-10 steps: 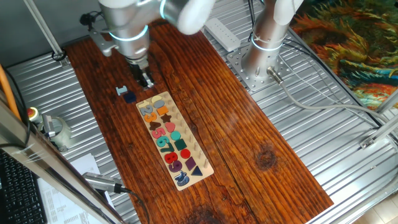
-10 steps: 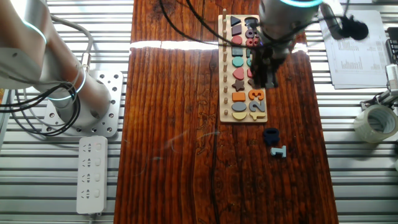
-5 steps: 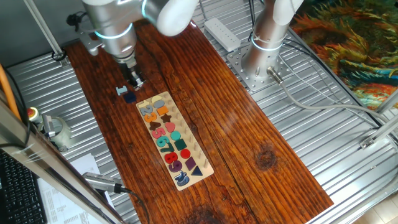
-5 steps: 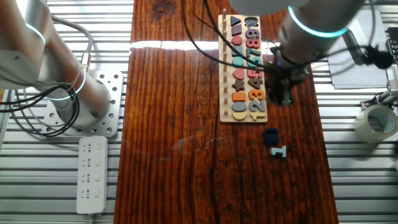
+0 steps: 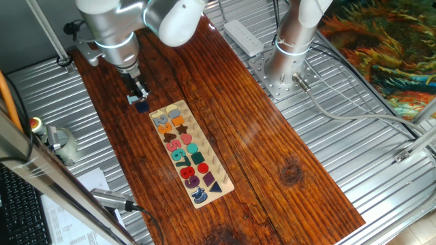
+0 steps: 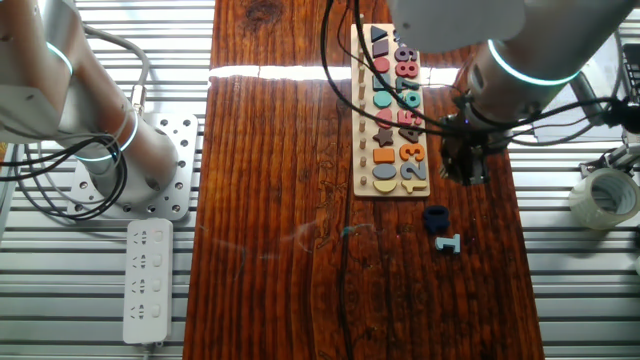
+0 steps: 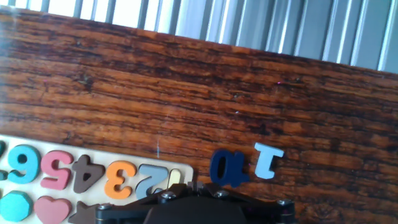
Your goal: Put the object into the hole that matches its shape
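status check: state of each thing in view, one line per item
Gripper: above the table beside the board's end, holding nothing; jaw opening not readable.
Navy piece: loose on the table, flat, not yet in a hole.
Pale blue "1" piece: loose on the table beside the navy piece.
Puzzle board: flat on the table, most holes filled.
Tape roll: off the wood, untouched.

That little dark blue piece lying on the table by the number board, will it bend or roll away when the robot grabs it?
The dark blue piece looks like a stiff, flat cutout, so it probably won't bend. It lies flat on the wooden table, so rolling seems unlikely; a nudge would likelier slide it. Being small and thin, it is probably light.
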Action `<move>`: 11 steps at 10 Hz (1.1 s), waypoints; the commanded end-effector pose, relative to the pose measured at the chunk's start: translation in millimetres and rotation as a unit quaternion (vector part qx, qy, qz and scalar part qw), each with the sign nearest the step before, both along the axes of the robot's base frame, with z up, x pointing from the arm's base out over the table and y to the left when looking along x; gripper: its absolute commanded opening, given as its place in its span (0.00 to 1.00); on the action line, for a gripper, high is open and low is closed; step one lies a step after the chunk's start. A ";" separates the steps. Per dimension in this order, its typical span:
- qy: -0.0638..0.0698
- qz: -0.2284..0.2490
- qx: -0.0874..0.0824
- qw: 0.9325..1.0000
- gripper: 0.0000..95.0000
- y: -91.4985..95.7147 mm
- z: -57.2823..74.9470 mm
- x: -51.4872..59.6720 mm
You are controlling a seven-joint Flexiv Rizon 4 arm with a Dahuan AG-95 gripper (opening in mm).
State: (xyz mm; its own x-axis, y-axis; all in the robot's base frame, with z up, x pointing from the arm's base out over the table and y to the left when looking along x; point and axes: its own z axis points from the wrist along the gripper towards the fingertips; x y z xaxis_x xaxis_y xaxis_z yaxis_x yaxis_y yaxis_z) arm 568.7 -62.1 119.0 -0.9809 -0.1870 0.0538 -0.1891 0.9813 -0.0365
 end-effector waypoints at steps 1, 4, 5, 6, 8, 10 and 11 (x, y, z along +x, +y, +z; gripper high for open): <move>0.005 -0.001 0.002 1.000 0.00 0.6 -0.4 3.3; 0.003 0.020 -0.009 1.000 0.00 0.5 -0.3 3.4; 0.002 0.019 -0.006 1.000 0.00 0.5 -0.3 3.4; 0.000 0.008 -0.010 1.000 0.00 0.5 -0.3 3.4; 0.018 -0.006 -0.009 1.000 0.00 0.5 -0.3 3.4; 0.019 -0.018 -0.004 1.000 0.20 -3.4 -0.8 2.1; 0.018 -0.018 -0.002 1.000 0.20 -10.9 -3.7 1.3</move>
State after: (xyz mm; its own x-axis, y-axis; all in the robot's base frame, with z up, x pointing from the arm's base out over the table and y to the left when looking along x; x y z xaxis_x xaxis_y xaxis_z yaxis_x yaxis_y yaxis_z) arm 570.1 -71.5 116.4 -0.9840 -0.1530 0.0918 -0.1574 0.9866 -0.0430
